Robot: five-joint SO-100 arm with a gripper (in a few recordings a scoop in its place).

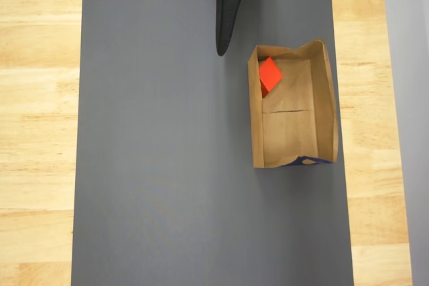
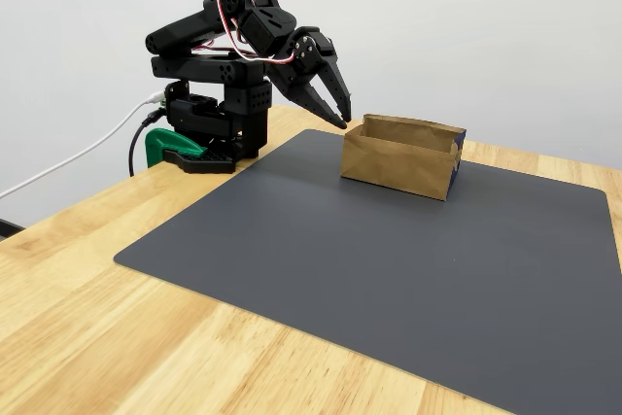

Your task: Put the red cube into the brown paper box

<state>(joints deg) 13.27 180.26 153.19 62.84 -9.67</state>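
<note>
The red cube lies inside the brown paper box, in the corner nearest the arm, tilted against the left wall in the overhead view. The box stands on the grey mat with its blue mark on the rim farthest from the arm; in the fixed view its walls hide the cube. My black gripper hangs above the mat just outside that corner of the box, to its left in the overhead view, with its fingers together and nothing in them. In the fixed view the gripper points down beside the box's left end.
A dark grey mat covers most of the wooden table. The arm's base sits at the table's back edge with a green clamp and cables. A white wall stands behind.
</note>
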